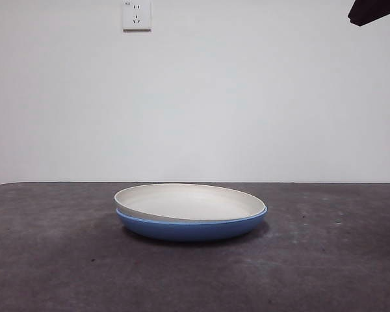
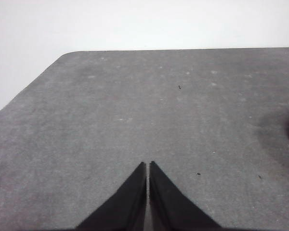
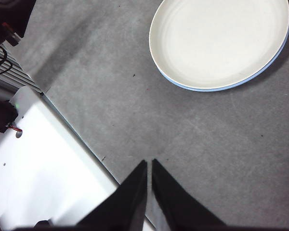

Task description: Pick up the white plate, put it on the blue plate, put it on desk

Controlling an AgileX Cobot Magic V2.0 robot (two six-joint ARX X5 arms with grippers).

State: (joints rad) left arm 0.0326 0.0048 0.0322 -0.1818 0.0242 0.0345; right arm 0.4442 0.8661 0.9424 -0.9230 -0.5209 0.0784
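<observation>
Behind the desk (image 1: 52,260), a dark grey mottled matte surface, stands a plain white wall. At the desk's middle, the matte cream-white plate (image 1: 190,202) lies nested inside the glossy blue plate (image 1: 190,229), both round and shallow. Left gripper (image 2: 148,166) and right gripper (image 3: 149,163) have their jaws pressed together, holding nothing, away from the plates.

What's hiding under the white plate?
The blue plate is under the white plate, and both rest on the desk. Only the blue plate's outer side and rim show. Its inside is covered, so nobody can tell whether anything lies in there.
</observation>
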